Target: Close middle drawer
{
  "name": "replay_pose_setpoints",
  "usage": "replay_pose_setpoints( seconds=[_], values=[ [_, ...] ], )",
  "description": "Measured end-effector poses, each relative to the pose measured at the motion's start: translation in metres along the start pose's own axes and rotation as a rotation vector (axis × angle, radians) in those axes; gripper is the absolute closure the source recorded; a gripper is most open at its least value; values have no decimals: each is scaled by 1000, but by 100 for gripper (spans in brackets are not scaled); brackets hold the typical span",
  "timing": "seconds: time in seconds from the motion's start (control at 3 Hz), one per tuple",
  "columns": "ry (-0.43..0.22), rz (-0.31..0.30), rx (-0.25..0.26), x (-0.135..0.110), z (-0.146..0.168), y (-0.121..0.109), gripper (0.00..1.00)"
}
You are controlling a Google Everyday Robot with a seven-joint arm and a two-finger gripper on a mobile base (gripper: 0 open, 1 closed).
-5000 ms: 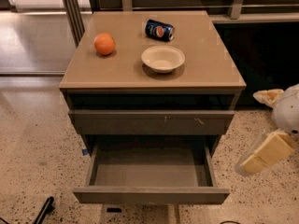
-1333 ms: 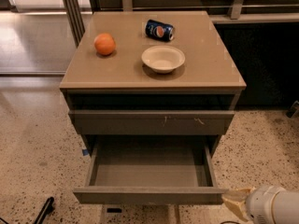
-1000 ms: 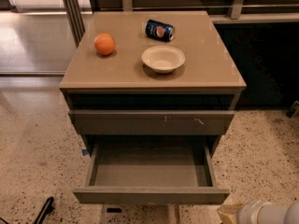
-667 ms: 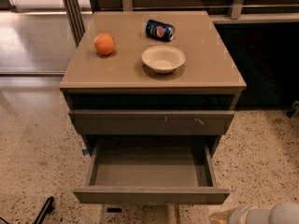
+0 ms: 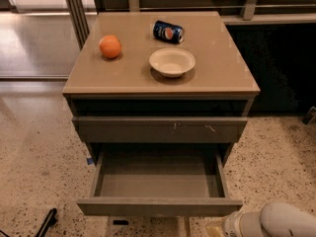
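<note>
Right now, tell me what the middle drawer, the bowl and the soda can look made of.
The middle drawer: grey-brown board, probably laminate or painted wood; flat matte panels, no grain visible. The bowl: cream, smooth, dull sheen; ceramic or plastic, cannot tell. The soda can: likely aluminium; glossy blue printed shell. The gripper is at lower right, near the drawer's front corner.

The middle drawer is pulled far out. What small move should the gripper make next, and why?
Probably the gripper should move up and to the left, onto the front panel of the middle drawer, ready to push. The drawer stands wide open, and the gripper sits low at the picture's bottom right, just under the panel's right end, apparently not on it yet.
</note>
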State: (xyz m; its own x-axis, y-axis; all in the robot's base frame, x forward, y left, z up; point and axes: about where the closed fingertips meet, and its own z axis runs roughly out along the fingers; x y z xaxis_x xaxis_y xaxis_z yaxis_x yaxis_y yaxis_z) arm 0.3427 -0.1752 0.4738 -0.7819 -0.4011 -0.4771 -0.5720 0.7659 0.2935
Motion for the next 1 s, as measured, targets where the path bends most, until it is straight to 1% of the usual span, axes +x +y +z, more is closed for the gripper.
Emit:
replay_pose_setpoints(
  seconds=[0.33, 0.67, 1.0],
  values=[
    [11, -45, -21, -18, 23, -6, 100],
    [11, -45, -21, -18, 23, -6, 100],
    [-23, 5, 13, -13, 35, -20, 100]
  ],
)
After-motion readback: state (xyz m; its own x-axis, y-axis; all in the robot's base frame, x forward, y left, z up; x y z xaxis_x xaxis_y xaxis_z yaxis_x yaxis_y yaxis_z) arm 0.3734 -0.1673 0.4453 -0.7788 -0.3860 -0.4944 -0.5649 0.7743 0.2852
